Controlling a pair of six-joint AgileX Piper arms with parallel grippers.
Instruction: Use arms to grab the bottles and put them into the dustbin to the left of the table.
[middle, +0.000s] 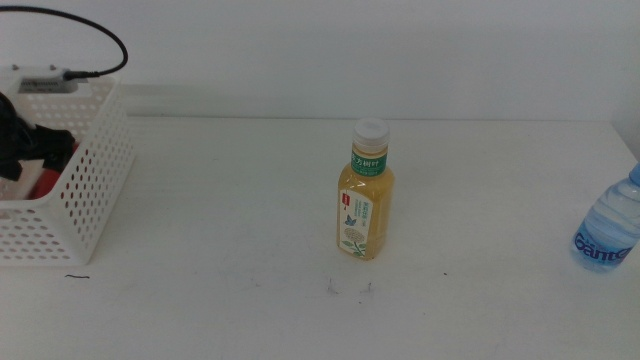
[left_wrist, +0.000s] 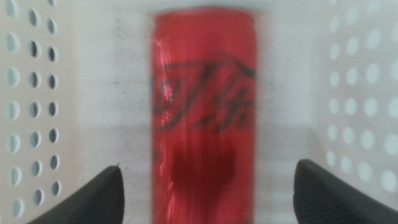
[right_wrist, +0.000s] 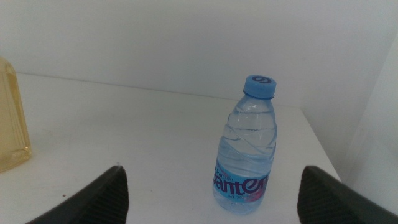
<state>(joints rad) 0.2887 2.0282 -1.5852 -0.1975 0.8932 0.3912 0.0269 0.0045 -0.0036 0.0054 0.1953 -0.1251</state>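
Left wrist view, blurred slim red cola can (left_wrist: 204, 112), black script, inside white perforated dustbin (left_wrist: 37, 93)

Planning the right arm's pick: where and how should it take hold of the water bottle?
Grip the water bottle around its clear body, between cap and label, coming level from the side. It stands upright and apart, a little right of centre ahead of the right claw, which is open.
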